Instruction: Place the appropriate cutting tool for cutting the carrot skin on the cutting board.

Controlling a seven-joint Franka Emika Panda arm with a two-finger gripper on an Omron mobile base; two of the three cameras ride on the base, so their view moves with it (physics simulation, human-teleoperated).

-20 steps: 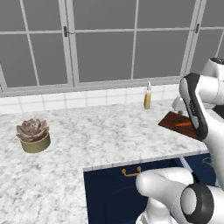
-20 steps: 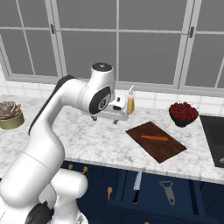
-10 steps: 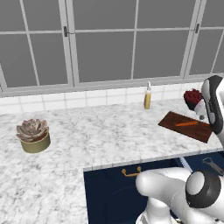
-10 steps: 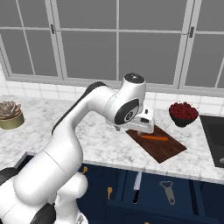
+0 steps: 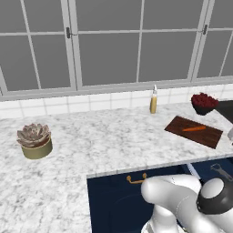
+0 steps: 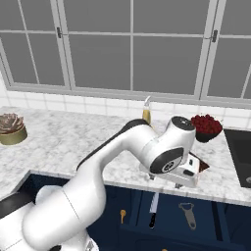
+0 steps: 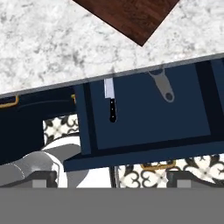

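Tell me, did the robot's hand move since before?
Yes. In the right base view, the gripper was left of the cutting board near the bottle; now it hangs at the counter's front edge, over the open drawer.

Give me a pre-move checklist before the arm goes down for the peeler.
1. Drawer open, contents exposed: ok, seen in the hand view.
2. Peeler located: ok, it lies in the drawer toward the counter edge, apart from the knife.
3. Right tool picked out: ok, the peeler has the looped head; the knife has a black handle and pale blade.
4. Cutting board has free space: ok, the carrot lies across its middle, and bare wood remains around it.
5. End effector state: ok, the fingertips are wide apart in the hand view.
6. End effector over the peeler: not ok, the peeler sits off centre in the hand view.
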